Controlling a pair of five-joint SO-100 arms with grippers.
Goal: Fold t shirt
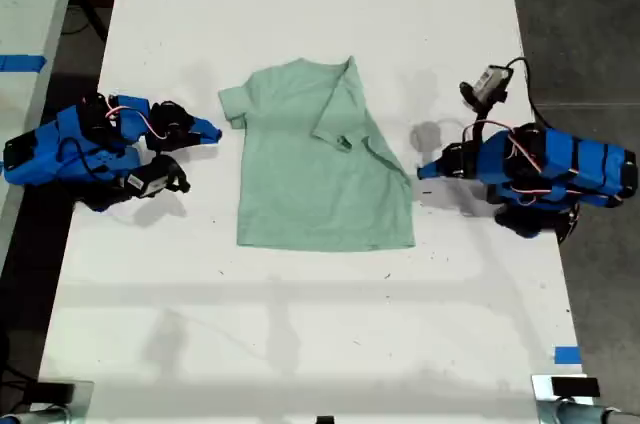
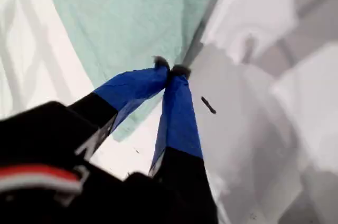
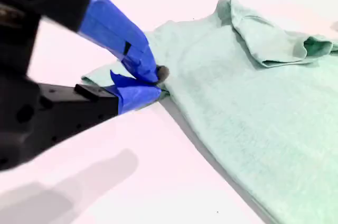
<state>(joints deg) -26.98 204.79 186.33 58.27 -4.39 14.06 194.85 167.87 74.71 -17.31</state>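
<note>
T-shirt (image 1: 320, 164) of plain pale mint-green knit cloth, short-sleeved and round-necked, lies flat near the middle of the smooth white desk (image 1: 300, 324), neck toward the exterior view's top and straight hem toward its bottom. Its weave shows as a fine, soft, matte grain in both wrist views (image 2: 132, 18) (image 3: 253, 118). One short sleeve (image 1: 232, 102) spreads flat on the exterior view's left; the other sleeve (image 1: 345, 109) is turned inward over the chest, making a slanted, triangular flap with a rumpled, doubled edge (image 3: 274, 44). Below that flap the shirt's side on the exterior view's right flares out to a slightly raised edge that casts a thin grey shadow on the desk. My first claw (image 2: 171, 71), two tapering fingers wrapped in glossy blue tape on a black plastic body, is on the exterior view's right (image 1: 425, 169), its dark tips pressed together right at that raised edge; whether any cloth is caught between them I cannot tell. My second claw (image 3: 156, 78), taped in the same blue, is on the exterior view's left (image 1: 213, 131), its tips drawn together close against the hem of the flat sleeve. A small square of blue tape (image 1: 567, 354) sticks to the desk near the exterior view's lower right corner.
</note>
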